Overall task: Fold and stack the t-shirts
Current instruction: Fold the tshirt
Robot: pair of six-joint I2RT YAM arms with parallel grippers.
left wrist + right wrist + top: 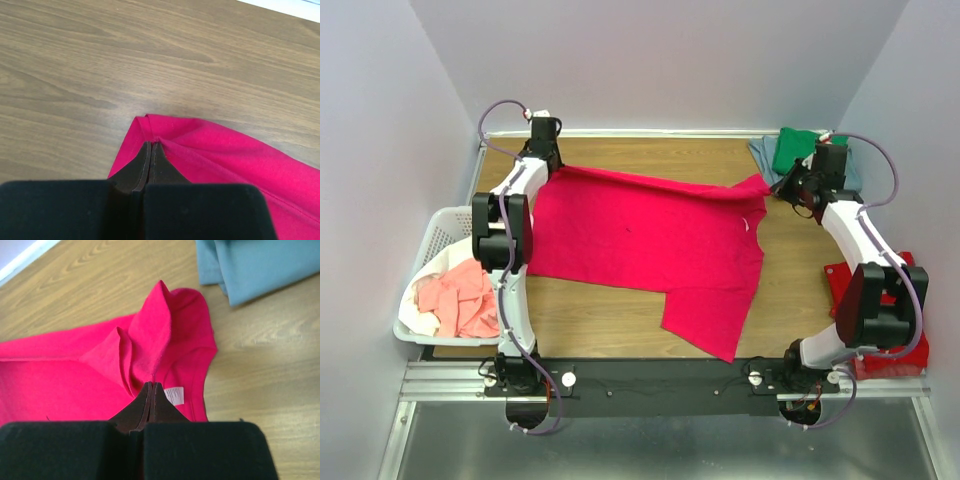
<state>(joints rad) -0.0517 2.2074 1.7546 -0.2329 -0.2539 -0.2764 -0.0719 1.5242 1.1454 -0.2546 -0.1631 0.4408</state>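
A crimson-pink t-shirt [650, 240] lies spread across the wooden table. Its far edge is stretched between both grippers. My left gripper [552, 165] is shut on the shirt's far left corner [150, 131], pinching the hem just above the wood. At the far right, my right gripper [782, 185] is shut on a bunched fold of the same shirt [155, 340] near the collar, where a white label [174, 395] shows. Folded green [798, 148] and grey-blue [764, 152] t-shirts lie stacked at the far right corner. The grey-blue one [250, 265] appears in the right wrist view.
A white lattice basket [432, 245] at the left edge holds salmon-pink [460, 295] and white cloth. A red object [890, 310] sits at the right edge beside the right arm. Bare wood shows along the table's near side [600, 320].
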